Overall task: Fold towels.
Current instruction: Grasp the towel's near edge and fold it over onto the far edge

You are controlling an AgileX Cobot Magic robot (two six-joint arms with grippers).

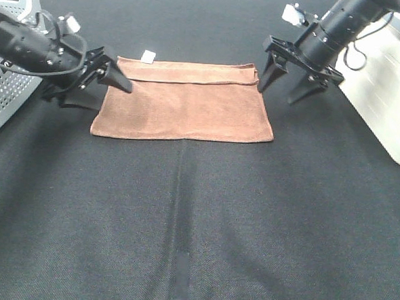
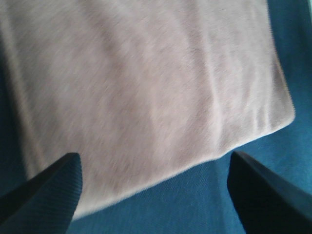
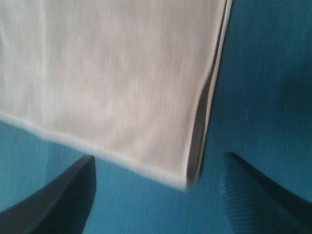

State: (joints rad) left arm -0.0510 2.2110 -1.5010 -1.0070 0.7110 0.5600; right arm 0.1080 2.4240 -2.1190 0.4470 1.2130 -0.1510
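The brown towel lies flat on the black table cloth, folded once, with its doubled edge along the far side and a small white tag at the far left corner. My left gripper is open at the towel's left edge, its jaws wide apart and low. My right gripper is open just off the far right corner. In the left wrist view the towel looks pale, with open fingers in front of its edge. In the right wrist view the towel's layered corner lies between open fingers.
A white perforated basket stands at the left edge, beside my left arm. A white box stands at the right, beside my right arm. A crease runs down the black cloth toward the front.
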